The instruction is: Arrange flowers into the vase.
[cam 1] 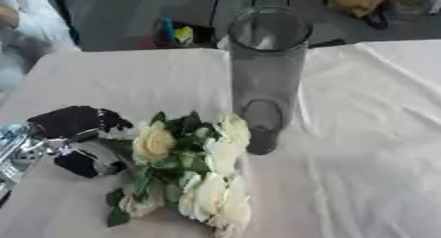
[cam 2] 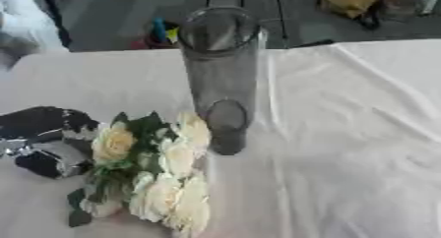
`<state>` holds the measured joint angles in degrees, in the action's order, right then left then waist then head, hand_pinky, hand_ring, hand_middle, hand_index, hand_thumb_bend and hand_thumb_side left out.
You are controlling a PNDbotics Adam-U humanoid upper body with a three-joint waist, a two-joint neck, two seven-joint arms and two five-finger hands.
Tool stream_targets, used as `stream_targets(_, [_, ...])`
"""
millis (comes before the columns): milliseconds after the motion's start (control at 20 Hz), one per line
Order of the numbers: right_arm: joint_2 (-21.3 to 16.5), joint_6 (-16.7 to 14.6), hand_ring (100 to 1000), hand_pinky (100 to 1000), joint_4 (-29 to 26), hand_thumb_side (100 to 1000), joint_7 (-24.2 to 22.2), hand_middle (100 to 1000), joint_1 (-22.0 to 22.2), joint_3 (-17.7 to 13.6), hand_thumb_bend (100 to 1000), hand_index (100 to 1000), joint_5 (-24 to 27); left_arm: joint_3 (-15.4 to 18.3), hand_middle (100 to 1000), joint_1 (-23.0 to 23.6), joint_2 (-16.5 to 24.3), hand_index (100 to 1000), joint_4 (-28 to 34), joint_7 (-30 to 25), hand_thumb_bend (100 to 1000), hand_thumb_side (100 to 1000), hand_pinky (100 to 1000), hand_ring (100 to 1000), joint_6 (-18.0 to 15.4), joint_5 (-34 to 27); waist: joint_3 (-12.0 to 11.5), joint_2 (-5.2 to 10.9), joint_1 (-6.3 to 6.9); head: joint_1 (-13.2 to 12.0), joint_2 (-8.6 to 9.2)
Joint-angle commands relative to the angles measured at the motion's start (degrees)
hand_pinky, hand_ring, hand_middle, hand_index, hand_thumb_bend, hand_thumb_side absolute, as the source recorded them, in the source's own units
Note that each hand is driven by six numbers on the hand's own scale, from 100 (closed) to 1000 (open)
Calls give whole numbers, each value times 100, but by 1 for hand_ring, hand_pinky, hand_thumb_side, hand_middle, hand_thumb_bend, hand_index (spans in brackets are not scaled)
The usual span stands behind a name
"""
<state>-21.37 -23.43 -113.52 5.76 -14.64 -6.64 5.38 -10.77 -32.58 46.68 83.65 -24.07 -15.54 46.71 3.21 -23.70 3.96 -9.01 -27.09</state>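
One left hand (cam 1: 78,143) at frame left sits open by the white rose bunch (cam 1: 203,173), lower centre beside the empty glass vase (cam 1: 263,74). I judge blooms soft; grip stems.

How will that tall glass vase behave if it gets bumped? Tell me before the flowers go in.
The vase looks tall and narrow, standing upright on the white cloth, so it may tip easily. Clear glass is probably fragile and slippery. It appears empty, so likely light. The left hand is beside the flowers.
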Motion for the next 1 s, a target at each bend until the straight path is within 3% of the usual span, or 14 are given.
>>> stream_targets(50, [-40, -14, 480, 633, -108, 990, -32, 437, -35, 0, 100, 672, -49, -18, 694, -110, 97, 841, -22, -69, 332, 559, 625, 658, -46, 24, 0, 38, 46, -31, 70])
stream_targets(450, [-25, -13, 480, 634, -108, 990, -37, 436, -30, -9, 100, 672, -64, -73, 596, -164, 45, 745, -161, -152, 244, 561, 578, 572, -94, 59, 24, 20, 55, -51, 90])
stream_targets(750, [-10, -7, 480, 635, -108, 989, -43, 436, -24, -12, 100, 673, -85, -108, 494, -188, 3, 644, -238, -177, 156, 581, 488, 466, -88, 62, 57, 6, 66, -49, 104])
stream_targets(1000, [11, 1, 480, 636, -108, 988, -38, 436, -10, -26, 100, 673, -109, -139, 423, -196, -20, 553, -272, -150, 168, 598, 444, 401, -95, 104, 84, -7, 72, -61, 111])
